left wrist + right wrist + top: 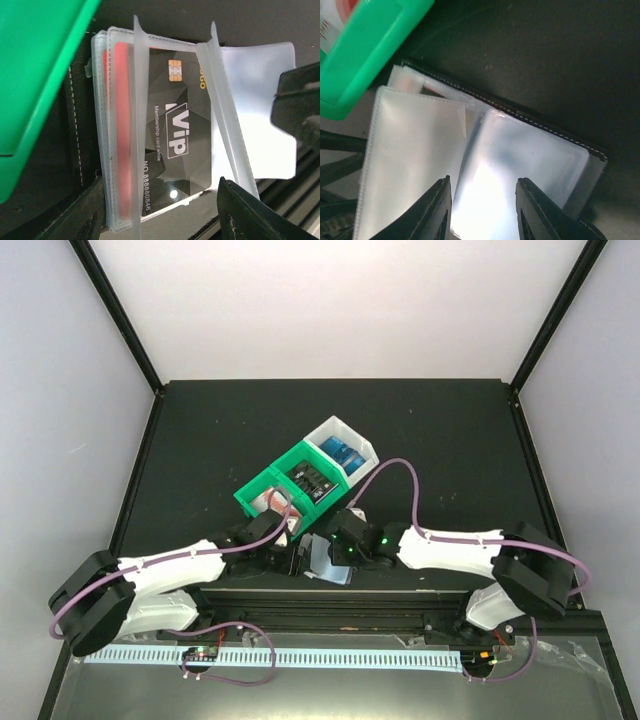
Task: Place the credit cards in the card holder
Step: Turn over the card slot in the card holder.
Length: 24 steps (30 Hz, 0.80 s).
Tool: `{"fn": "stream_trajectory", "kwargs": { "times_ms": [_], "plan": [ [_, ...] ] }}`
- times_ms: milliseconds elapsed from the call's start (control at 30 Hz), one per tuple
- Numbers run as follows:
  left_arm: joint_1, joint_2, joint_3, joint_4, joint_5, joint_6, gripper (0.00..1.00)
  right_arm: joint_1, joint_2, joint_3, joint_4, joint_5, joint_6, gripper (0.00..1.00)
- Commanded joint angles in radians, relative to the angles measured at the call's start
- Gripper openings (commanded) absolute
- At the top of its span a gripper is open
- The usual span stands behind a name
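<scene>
Shows card holder (pixel 328 566) spread open on tabletop (pixel 450 440): left tool (pixel 161 186) apart over black card (pixel 175 140) seated inside, right tool (pixel 482 181) apart astride clear sleeve (pixel 525 150), apparently steadying it.

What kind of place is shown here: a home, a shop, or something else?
Most likely a robotics lab test cell. A black table is boxed in by plain white walls and black frame posts, and the left arm and right arm are bolted at its near edge.
</scene>
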Motion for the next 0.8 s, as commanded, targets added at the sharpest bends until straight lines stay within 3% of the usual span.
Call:
{"fn": "stream_trajectory", "kwargs": {
  "times_ms": [0,333,767],
  "plan": [
    [0.001,0.011,0.008,0.051,0.077,0.045,0.64,-0.002,-0.09,-0.018,-0.059,0.12,0.017,0.39],
    [-0.005,0.062,0.045,0.081,0.141,0.05,0.67,-0.004,-0.173,-0.081,0.054,0.043,-0.035,0.41],
    [-0.078,0.078,0.166,-0.045,-0.02,0.074,0.74,-0.005,-0.309,-0.149,0.014,0.119,0.016,0.46]
  ]
}}
